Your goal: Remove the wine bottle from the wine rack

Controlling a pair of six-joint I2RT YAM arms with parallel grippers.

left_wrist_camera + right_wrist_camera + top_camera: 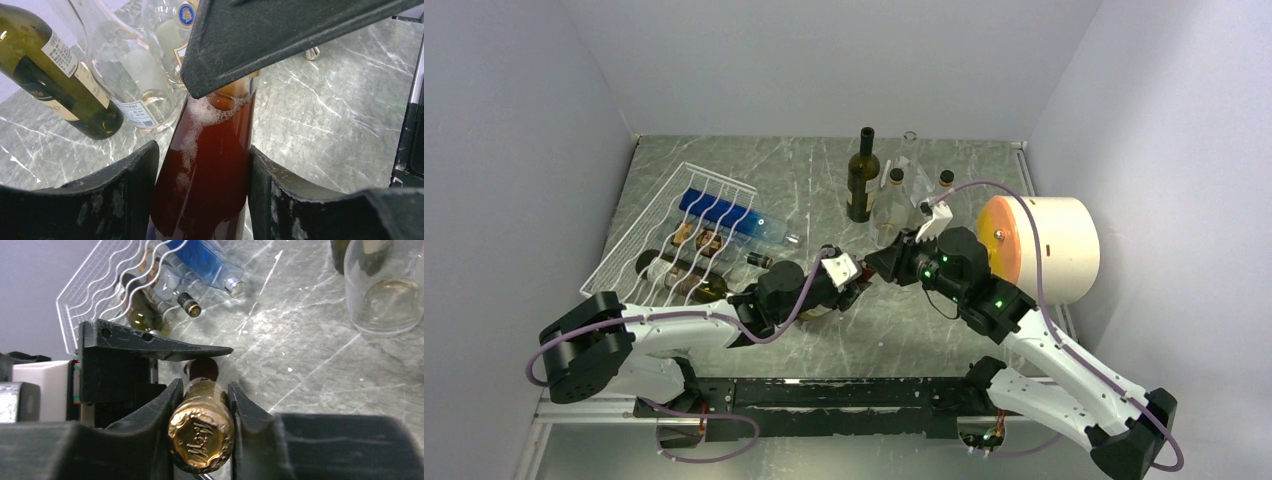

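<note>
The wine bottle (205,165), filled with foamy amber-red liquid, is held off the table between both arms, apart from the white wire wine rack (639,235). My left gripper (202,150) is opening around its body. Around its gold-foil neck (201,432) my right gripper (205,385) is shut. From above, the left gripper (854,285) and right gripper (879,265) meet near the table's middle, to the right of the rack. The rack (85,305) shows at the upper left of the right wrist view.
A blue bottle (724,213) and other bottles lie on the rack. A dark green bottle (862,180) and clear bottles (891,205) stand behind the grippers. A cream cylinder with an orange face (1044,245) sits at the right wall.
</note>
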